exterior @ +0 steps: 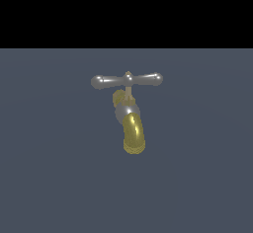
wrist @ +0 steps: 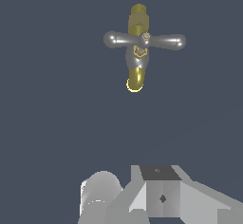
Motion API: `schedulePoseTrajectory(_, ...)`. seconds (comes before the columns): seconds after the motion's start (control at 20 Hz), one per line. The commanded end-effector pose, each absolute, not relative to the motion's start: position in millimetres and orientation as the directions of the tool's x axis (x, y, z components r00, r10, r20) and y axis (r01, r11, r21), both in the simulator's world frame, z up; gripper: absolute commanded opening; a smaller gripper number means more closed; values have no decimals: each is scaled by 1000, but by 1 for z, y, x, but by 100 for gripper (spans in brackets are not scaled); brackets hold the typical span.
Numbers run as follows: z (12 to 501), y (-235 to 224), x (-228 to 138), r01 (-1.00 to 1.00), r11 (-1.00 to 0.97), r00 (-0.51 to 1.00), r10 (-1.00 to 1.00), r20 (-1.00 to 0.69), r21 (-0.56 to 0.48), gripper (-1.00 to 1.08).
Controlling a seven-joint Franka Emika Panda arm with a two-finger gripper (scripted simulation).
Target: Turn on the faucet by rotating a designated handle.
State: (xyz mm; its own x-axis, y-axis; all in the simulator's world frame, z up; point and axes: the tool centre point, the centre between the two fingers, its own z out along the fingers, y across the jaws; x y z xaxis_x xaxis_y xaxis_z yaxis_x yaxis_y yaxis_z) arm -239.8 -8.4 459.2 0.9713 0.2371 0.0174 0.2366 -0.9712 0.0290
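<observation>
The faucet stands alone on a flat dark grey-blue surface in the exterior view, its brass-gold spout curving toward the camera. Across its top lies the handle, a slim silver bar with rounded ends and a small brass hub, set roughly level from the exterior view's left to its right. The wrist view shows the faucet from above and at a distance, with the handle crossing it. Grey blocky parts of my hand sit at that picture's edge, well away from the faucet. I cannot make out any fingertips. My arm is absent from the exterior view.
Plain dark grey-blue floor surrounds the faucet on every side. A black band runs behind it in the exterior view. A pale grey cylinder belonging to the arm sits beside the blocky hand parts.
</observation>
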Motion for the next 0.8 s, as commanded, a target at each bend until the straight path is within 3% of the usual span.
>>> schedulePoseTrajectory(0.0,450,-16,-237,291,-956,956,291,16,29,-100)
schedulePoseTrajectory(0.75,391,-62,-212,595,-803,803,595,8,25,-100)
